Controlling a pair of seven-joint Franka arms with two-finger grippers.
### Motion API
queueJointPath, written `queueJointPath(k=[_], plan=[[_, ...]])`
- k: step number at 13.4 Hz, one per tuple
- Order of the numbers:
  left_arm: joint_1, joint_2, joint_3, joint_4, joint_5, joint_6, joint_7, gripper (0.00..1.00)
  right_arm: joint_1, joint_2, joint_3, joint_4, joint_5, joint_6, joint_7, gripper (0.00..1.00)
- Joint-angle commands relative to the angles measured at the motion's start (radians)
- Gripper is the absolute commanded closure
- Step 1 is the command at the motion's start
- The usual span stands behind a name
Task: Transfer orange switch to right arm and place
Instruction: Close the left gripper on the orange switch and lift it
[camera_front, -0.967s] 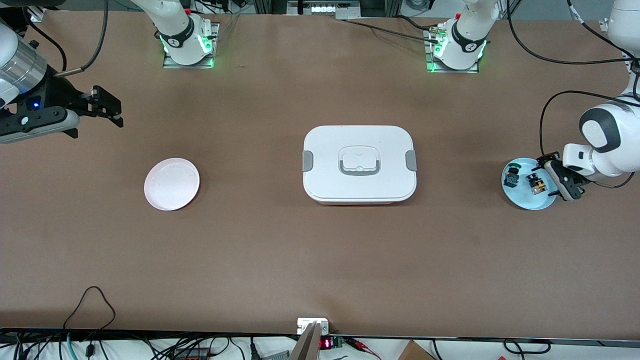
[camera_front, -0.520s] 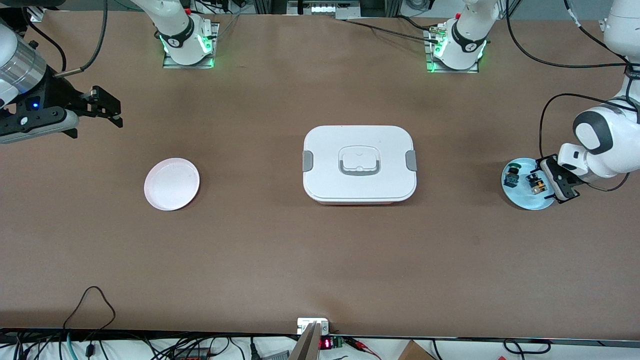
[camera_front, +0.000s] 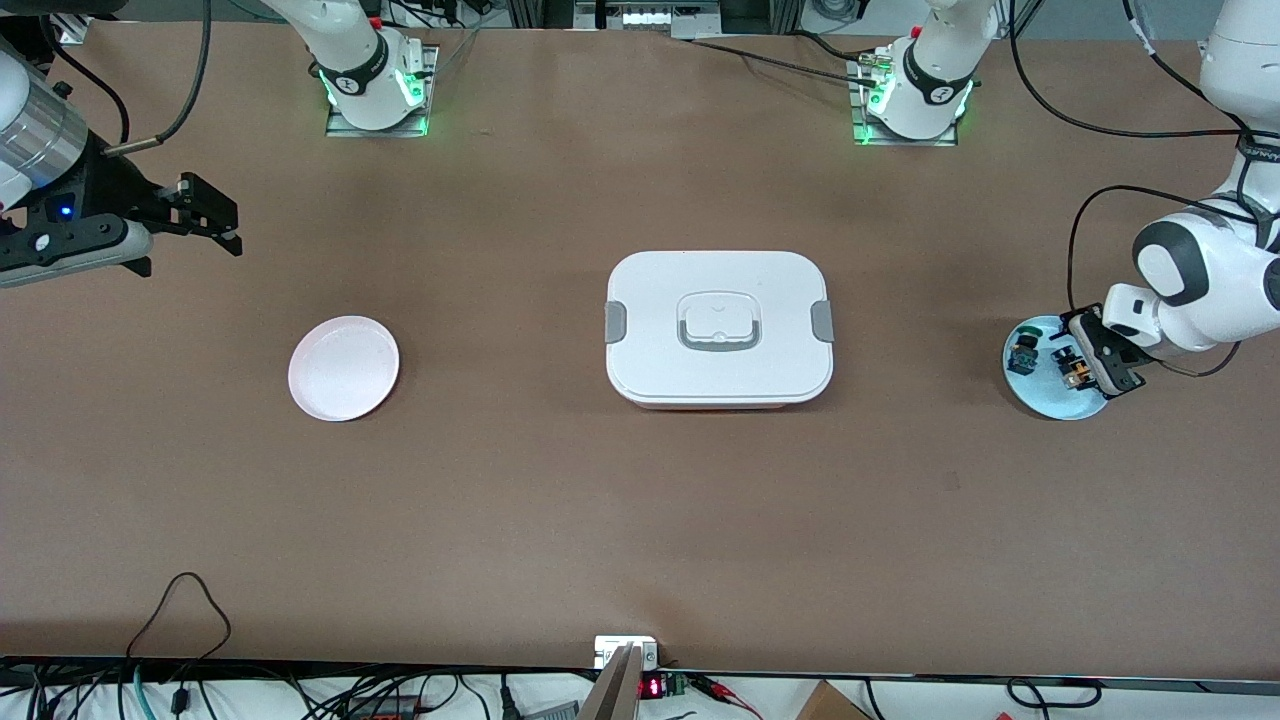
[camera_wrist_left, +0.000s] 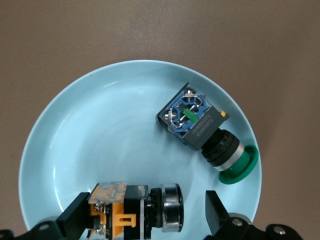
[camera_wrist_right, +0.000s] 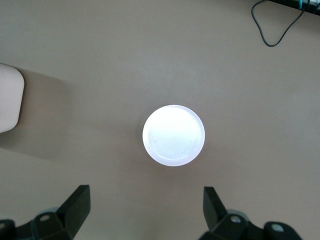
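The orange switch (camera_wrist_left: 132, 212) is seen lying on its side in the blue plate (camera_front: 1040, 400) at the left arm's end of the table, beside a green-capped switch (camera_wrist_left: 207, 132) in the same plate. The left gripper (camera_front: 1092, 355) is held low over the plate, jaws spread, one finger at each end of the orange switch; contact cannot be told. The right gripper (camera_front: 205, 212) is held in the air at the right arm's end of the table, jaws spread, nothing between them. A white plate (camera_front: 344, 368) and a lidded white box (camera_front: 718, 328) are noted on the table, well apart.
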Motion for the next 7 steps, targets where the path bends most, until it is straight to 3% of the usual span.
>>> queueJointPath(k=[1, 2, 3, 7], plan=[[0.008, 0.011, -0.005, -0.007, -0.022, 0.027, 0.012, 0.3, -0.002, 0.0, -0.001, 0.014, 0.012, -0.017, -0.017, 0.0], [-0.002, 0.012, -0.005, -0.005, -0.018, 0.027, 0.009, 0.53, -0.002, -0.004, -0.001, 0.014, 0.012, -0.017, -0.017, 0.0], [-0.003, 0.012, -0.005, -0.001, -0.017, 0.025, 0.006, 0.64, -0.002, -0.004, -0.001, 0.014, 0.014, -0.017, -0.017, 0.0], [0.004, -0.027, -0.007, 0.015, -0.019, -0.051, -0.112, 0.67, -0.002, -0.004, -0.002, 0.014, 0.014, -0.016, -0.017, 0.0]])
